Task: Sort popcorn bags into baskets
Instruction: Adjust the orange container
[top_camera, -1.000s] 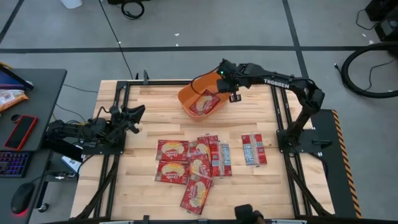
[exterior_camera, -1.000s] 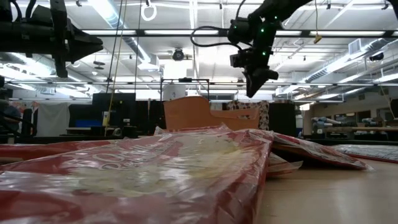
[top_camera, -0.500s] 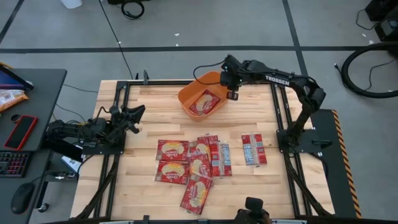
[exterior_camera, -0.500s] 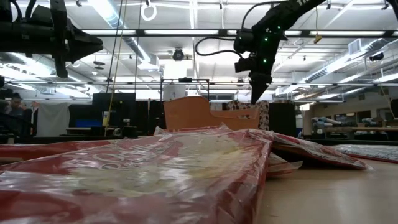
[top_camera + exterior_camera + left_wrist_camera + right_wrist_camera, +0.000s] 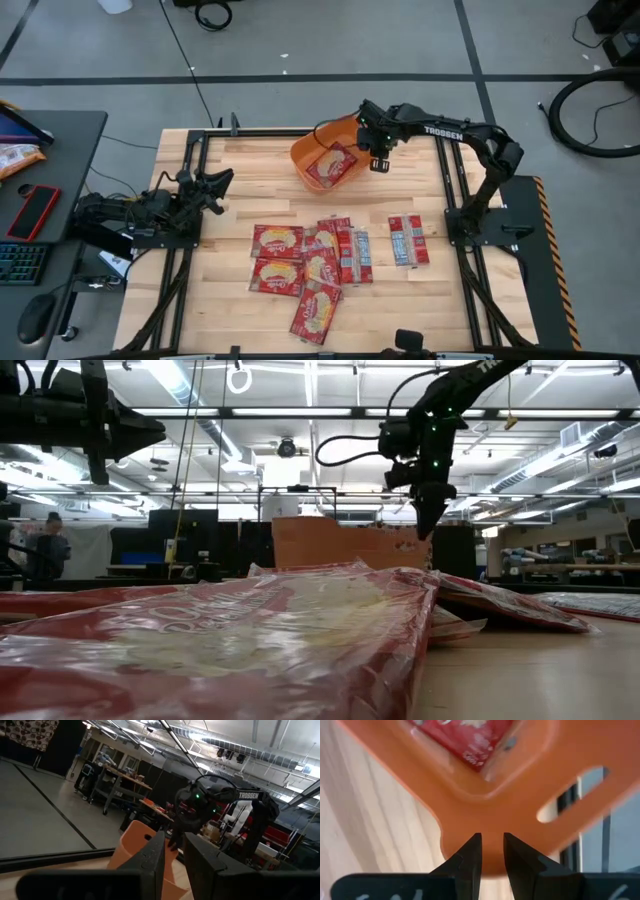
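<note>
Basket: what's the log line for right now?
right gripper: part open at basket rim | popcorn bag: one inside | left gripper: idle at left

Pale, matt wooden planks with visible grain form the table [image 5: 250, 190], framed by dark metal rails. At its far edge the basket [image 5: 318, 152] is smooth orange plastic with a soft sheen, its wall close to the matt black fingers [image 5: 470, 856] of the right gripper [image 5: 492, 851]. The popcorn bags [image 5: 305, 262] nearer the table's middle are glossy, crinkled film that catches the ceiling lights, a few showing grey-white striped backs.
</note>
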{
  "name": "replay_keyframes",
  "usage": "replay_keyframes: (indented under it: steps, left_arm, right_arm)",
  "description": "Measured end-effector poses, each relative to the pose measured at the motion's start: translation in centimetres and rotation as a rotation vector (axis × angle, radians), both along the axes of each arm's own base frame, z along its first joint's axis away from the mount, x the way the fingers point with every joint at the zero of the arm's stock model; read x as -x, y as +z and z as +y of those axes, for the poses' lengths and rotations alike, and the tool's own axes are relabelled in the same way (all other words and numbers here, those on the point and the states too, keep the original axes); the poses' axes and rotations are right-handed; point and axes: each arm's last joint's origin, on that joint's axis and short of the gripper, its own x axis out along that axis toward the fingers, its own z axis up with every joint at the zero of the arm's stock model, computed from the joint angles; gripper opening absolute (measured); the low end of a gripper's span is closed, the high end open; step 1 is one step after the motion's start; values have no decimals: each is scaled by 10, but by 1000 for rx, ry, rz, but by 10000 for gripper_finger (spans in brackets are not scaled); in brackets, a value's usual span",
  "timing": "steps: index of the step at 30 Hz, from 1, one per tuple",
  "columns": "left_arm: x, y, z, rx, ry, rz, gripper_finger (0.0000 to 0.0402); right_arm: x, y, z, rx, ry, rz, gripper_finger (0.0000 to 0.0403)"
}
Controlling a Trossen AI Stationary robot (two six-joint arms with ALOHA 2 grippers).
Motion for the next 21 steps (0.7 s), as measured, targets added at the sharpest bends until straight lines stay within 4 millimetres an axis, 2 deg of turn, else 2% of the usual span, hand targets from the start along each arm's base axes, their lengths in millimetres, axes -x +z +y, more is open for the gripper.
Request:
replay_keyframes:
  steps: [9, 14, 21]
  left_arm:
    - [0, 0, 0, 0, 0, -1, 73]
    - [0, 0, 0, 0, 0, 0, 73]
    - [0, 0, 0, 1, 0, -1, 73]
  right_arm:
    - [-9, -1, 24, -23, -33, 45, 84]
    - [-13, -3, 44, -90, -75, 67, 84]
    - [-21, 3, 76, -108, 17, 142, 84]
